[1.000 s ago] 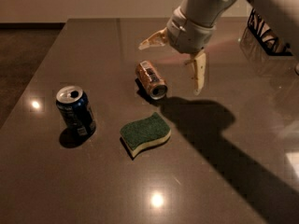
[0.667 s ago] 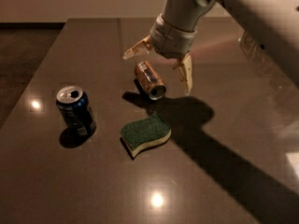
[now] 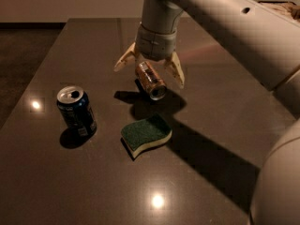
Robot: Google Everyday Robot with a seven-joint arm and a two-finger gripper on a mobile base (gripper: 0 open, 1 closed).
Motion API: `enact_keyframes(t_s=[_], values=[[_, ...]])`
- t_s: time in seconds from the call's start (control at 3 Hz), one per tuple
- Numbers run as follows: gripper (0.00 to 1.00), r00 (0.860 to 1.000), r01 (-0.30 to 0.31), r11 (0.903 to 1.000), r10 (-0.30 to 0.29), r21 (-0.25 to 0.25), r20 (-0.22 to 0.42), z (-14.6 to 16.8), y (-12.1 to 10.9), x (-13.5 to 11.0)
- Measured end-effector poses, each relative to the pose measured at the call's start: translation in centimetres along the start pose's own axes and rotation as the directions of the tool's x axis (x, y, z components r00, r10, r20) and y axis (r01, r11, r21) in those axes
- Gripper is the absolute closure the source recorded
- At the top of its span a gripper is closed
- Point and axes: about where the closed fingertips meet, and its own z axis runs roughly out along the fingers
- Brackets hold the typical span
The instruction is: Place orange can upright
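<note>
The orange can (image 3: pixel 151 80) lies on its side on the dark table (image 3: pixel 220 125), its silver end toward the front right. My gripper (image 3: pixel 150 73) hangs right over it, open, with one pale finger (image 3: pixel 124 60) to the can's left and the other finger (image 3: pixel 176 72) to its right. The fingers straddle the can without closing on it. The can's far end is visible just below the wrist.
A dark blue can (image 3: pixel 76 110) stands upright at the left. A green sponge (image 3: pixel 146 134) with a pale underside lies in front of the orange can. My arm crosses the upper right of the view and casts a broad shadow over the table.
My gripper has moved left and down, from beside the orange can to directly over it, fingers now straddling it. The can, blue can and sponge have not moved.
</note>
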Motion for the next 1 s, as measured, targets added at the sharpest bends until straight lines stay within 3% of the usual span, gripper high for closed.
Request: enact_keyframes(t_s=[0.33, 0.67, 1.0], values=[[0.0, 0.998, 0.048, 0.9976, -0.049, -0.051, -0.031, 0.8, 0.7, 1.4], [0.08, 0.996, 0.074, 0.9927, -0.079, -0.095, -0.049, 1.4, 1.7, 2.2], [0.39, 0.994, 0.084, 0.986, -0.092, -0.144, -0.051, 2.0, 3.0, 2.6]])
